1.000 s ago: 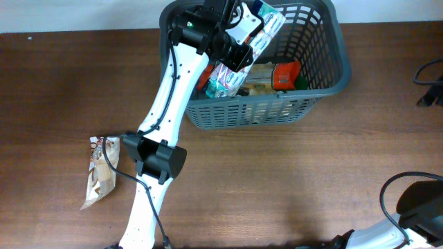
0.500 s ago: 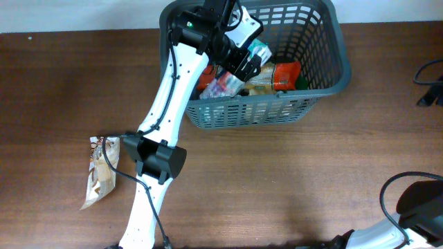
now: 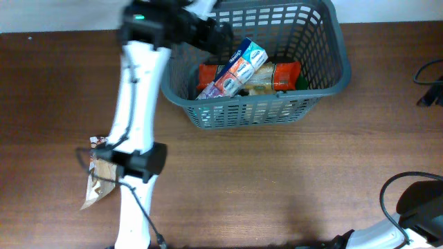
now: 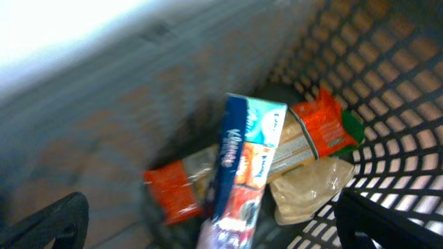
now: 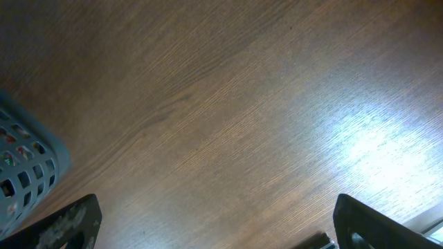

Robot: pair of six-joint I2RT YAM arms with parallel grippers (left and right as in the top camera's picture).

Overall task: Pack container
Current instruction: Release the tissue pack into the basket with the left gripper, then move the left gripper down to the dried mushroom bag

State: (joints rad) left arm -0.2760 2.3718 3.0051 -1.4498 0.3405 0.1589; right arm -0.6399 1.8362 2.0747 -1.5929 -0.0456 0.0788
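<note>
Container (image 3: 249, 114): grey, slotted, at the table's (image 3: 291, 180) far edge.
Inside it: blue tissue pack (image 3: 239, 63) lying slantwise on orange packets (image 3: 286, 72).
My left gripper (image 4: 208, 214): above the container's inside, fingers spread wide, holding nothing.
My right gripper (image 5: 218, 221): wide apart over bare wood, empty.
Pouch (image 3: 97, 181): on the table, well left of the container.

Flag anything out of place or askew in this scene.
The tissue pack lies slanted on top of the orange packets in the basket, not flat. A snack bag lies on the table well outside the basket, not yet packed.
</note>
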